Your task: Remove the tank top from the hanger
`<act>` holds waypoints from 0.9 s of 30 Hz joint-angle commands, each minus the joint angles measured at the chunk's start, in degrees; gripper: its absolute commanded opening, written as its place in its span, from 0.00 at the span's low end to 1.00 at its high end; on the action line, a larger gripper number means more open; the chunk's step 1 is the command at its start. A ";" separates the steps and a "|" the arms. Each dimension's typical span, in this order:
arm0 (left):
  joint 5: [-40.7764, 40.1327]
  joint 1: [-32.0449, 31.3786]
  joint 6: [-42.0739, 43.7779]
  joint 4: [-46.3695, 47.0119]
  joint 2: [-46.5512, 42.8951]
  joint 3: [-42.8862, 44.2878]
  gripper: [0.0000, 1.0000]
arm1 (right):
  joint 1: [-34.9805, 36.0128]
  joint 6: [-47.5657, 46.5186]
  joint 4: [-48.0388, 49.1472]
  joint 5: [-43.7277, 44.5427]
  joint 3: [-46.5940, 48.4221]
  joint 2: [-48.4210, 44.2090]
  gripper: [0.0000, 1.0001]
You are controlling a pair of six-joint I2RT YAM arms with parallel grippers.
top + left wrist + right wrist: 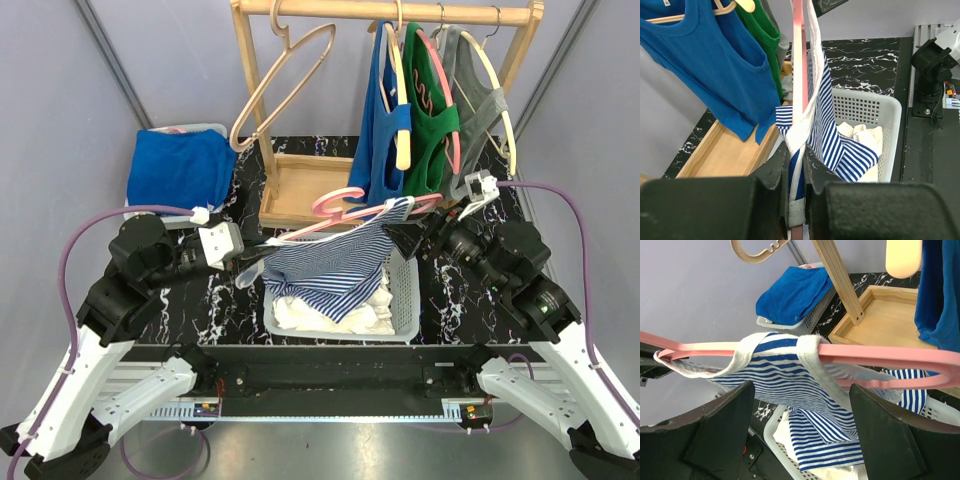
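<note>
A blue-and-white striped tank top (335,262) hangs from a pink hanger (345,203) held level above the basket. My left gripper (255,262) is shut on the tank top's white strap together with the hanger's left end. In the left wrist view the strap (799,125) and the pink hanger (799,60) run up from between the shut gripper (796,150). My right gripper (415,236) is open at the hanger's right end. In the right wrist view the gripper (802,412) is wide open below the hanger (885,356), and the tank top (785,377) drapes between its fingers without touching them.
A white basket (405,305) with white cloth stands below the tank top. A wooden rack (300,185) behind it carries blue (378,120), green (432,110) and grey tops and an empty beige hanger (285,75). Folded blue cloth (180,165) lies at the back left.
</note>
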 commanded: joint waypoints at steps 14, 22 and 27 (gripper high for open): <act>1.48 -0.10 -1.82 6.32 1.05 1.67 0.00 | 0.15 3.62 7.71 -4.16 -0.51 1.94 0.78; 0.69 -0.19 -1.29 7.55 1.49 1.58 0.00 | 0.15 4.94 1.12 -1.26 -1.30 -1.65 0.65; 0.51 -0.19 -1.11 7.90 1.40 1.67 0.00 | 0.15 5.03 -0.90 1.55 -2.09 -3.68 0.40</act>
